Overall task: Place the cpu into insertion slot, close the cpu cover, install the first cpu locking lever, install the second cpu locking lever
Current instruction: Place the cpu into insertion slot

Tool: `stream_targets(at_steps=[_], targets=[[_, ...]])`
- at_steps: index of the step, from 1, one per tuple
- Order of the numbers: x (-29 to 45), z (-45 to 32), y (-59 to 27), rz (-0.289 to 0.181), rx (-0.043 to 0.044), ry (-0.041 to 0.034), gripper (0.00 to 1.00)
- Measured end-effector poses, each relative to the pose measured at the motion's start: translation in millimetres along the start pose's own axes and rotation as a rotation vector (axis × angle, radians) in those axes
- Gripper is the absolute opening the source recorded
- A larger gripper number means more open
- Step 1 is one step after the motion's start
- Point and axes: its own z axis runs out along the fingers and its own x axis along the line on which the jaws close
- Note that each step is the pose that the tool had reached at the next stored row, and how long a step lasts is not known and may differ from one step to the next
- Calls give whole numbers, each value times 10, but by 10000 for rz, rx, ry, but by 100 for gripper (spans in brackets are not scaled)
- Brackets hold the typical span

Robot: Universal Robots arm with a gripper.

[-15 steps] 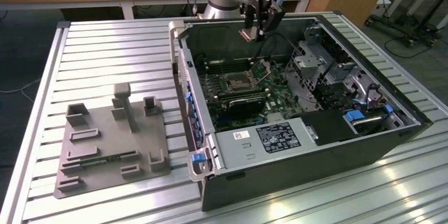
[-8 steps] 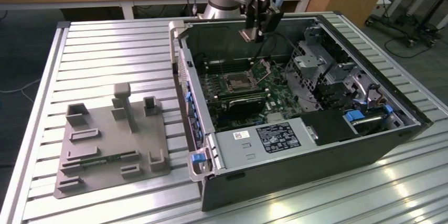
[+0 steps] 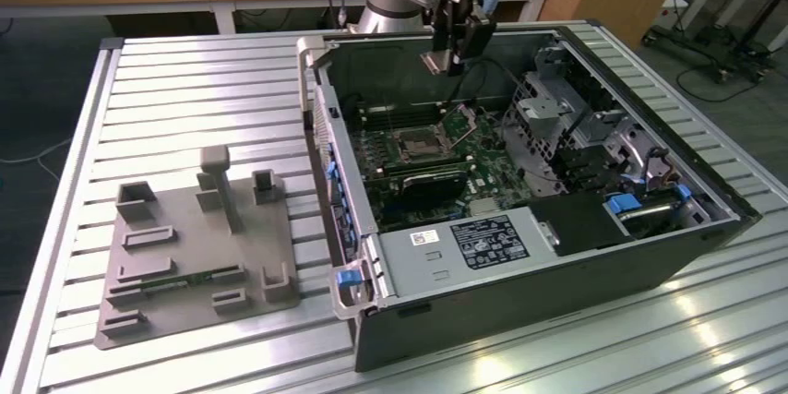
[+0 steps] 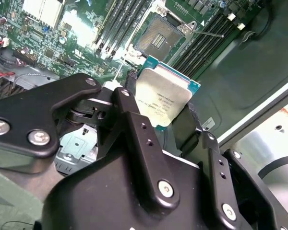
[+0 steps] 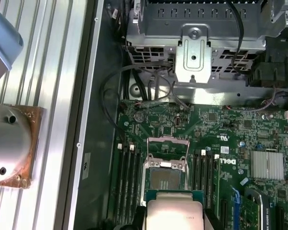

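Cpu [image 4: 165, 96] sits clenched in the gripper [image 4: 163, 103], its black fingers [image 4: 134, 120] pressing on 2 opposite edges of the chip, whose silvery-tan metal top and green border face the second wrist view. It hangs in the air above the motherboard [image 4: 77, 38], apart from everything below it.

In the exterior view the gripper [image 3: 446, 60] hovers inside the open computer case [image 3: 518, 292], at about 1 o'clock from the insertion slot [image 3: 411, 147]. The chip [image 3: 434, 62] shows there as a pale tan patch at the fingertips.

In both wrist views the insertion slot [image 4: 158, 40] lies bare, its dark centre ringed by a silver rim. The first wrist view shows the slot [image 5: 163, 179] just beyond the held cpu [image 5: 175, 211]. The cpu cover [image 5: 168, 146] is swung open off the slot, on the side toward the metal drive cage [image 5: 194, 38]. A thin wire locking lever [image 4: 209, 33] stands free beside the socket.

Long black memory slots [image 5: 127, 177] flank the socket on 2 sides.

In the exterior view the silver-grey labelled power-supply box [image 3: 474, 242] lies at 5 o'clock from the slot. A grey fixture tray [image 3: 197, 256] rests on the slatted metal table [image 3: 185, 89] at 8 o'clock from the slot, outside the case.
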Motion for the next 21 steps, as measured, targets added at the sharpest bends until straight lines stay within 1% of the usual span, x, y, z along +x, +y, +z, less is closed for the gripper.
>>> stream_targets(at_steps=[9,21], targets=[[0,10,-2,8,-1,1,54],[-1,60,-9,26,-1,-1,54]])
